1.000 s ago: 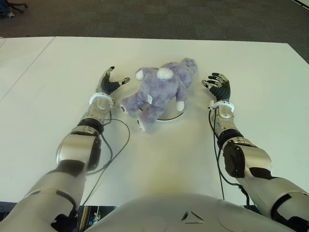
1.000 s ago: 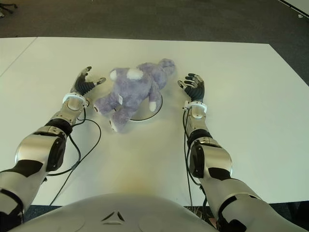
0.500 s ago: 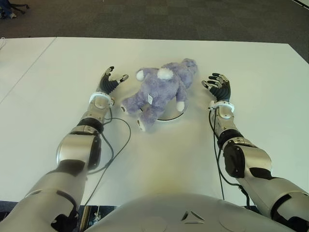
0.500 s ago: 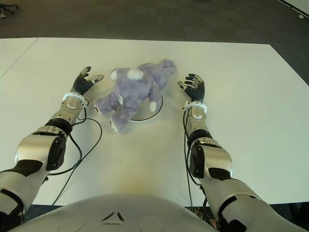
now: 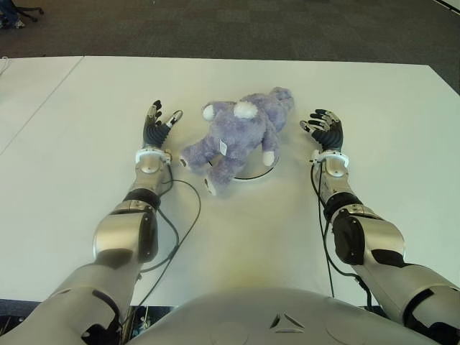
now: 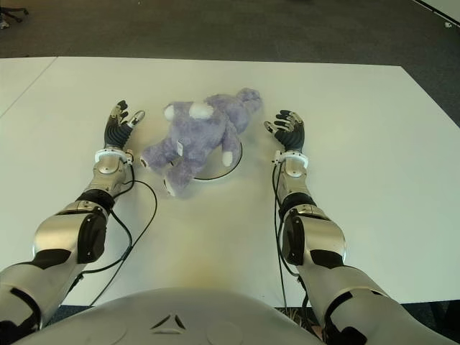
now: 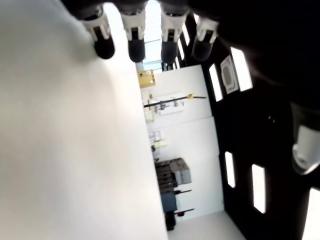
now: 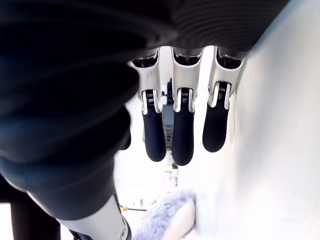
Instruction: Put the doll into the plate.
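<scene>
Now the left hand (image 5: 156,127) shows just to the left of the fluffy purple plush doll (image 5: 238,134), fingers spread and holding nothing, and the right hand (image 5: 325,131) shows just to its right, fingers likewise apart and empty. Neither touches the doll, which lies sprawled over the round white plate (image 5: 253,174), hiding most of it, on the white surface (image 5: 374,108).

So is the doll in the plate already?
Yes: the doll lies on the plate, legs hanging over its rim; both hands are open, apart.
</scene>
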You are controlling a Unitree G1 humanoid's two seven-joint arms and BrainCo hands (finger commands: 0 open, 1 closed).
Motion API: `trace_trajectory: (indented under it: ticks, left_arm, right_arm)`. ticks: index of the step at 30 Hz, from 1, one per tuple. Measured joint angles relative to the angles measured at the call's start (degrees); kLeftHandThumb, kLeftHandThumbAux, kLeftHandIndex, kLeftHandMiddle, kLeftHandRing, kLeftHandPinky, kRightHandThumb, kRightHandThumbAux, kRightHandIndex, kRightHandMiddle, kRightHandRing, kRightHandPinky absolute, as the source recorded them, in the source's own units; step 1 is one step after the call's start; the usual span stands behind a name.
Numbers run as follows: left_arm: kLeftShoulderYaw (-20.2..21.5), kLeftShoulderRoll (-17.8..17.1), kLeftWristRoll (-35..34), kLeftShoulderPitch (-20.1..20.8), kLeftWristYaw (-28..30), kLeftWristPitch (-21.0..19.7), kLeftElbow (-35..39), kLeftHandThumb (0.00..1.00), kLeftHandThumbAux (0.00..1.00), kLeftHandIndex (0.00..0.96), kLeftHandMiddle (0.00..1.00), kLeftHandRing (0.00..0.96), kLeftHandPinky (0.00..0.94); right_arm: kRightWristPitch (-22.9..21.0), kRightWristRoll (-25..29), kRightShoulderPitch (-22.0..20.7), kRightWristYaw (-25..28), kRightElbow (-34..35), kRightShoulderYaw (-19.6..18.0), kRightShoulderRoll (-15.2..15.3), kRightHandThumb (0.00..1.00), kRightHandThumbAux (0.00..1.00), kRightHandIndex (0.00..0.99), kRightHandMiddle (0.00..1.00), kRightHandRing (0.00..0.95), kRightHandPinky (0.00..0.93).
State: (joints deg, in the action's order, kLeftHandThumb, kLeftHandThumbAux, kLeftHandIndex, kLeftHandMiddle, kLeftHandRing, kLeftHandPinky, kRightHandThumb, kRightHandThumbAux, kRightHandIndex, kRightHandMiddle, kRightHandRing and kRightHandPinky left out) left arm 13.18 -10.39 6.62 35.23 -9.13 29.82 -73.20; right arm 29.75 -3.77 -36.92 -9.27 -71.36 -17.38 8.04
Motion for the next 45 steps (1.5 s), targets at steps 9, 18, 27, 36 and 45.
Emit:
trace_trajectory:
  ticks: [9,18,27,36,45]
  left_arm:
    - [2.89,4.35,-2.6,-1.34,-0.97,5.6,1.35,0.0,0.536,0.151,0.208,0.211,0.227]
    - [4.06,6.31,-4.21,-1.23,-1.22,7.02,1.49,0.0,0.559,0.181,0.248,0.244,0.226]
    - [-1.01,6.23,0.83,-1.11,-5.65,5.44,1.49,0.0,0.574,0.198,0.255,0.233,0.174]
    - [-0.38,6.33,-0.06,-0.95,-5.2,4.81,1.49,0.0,0.574,0.173,0.254,0.238,0.189]
    - [1.33,6.51,-2.26,-0.79,-3.17,4.57,1.49,0.0,0.564,0.173,0.269,0.249,0.213]
  right_arm:
    - [0.28,-0.03,0.1,-0.01,0.04,-0.03,0.44,0.227,0.907,0.284,0.333,0.339,0.33]
    - [0.28,-0.18,0.29,0.07,0.03,0.13,0.72,0.229,0.918,0.287,0.334,0.34,0.325]
    - [0.36,-0.04,0.33,0.97,0.03,-0.11,0.74,0.233,0.923,0.287,0.339,0.345,0.325]
    - [0.38,0.1,0.34,1.19,0.03,-0.36,0.73,0.285,0.915,0.293,0.338,0.344,0.342]
    - [0.38,0.13,0.34,1.28,0.03,-0.5,0.71,0.286,0.908,0.294,0.338,0.344,0.324]
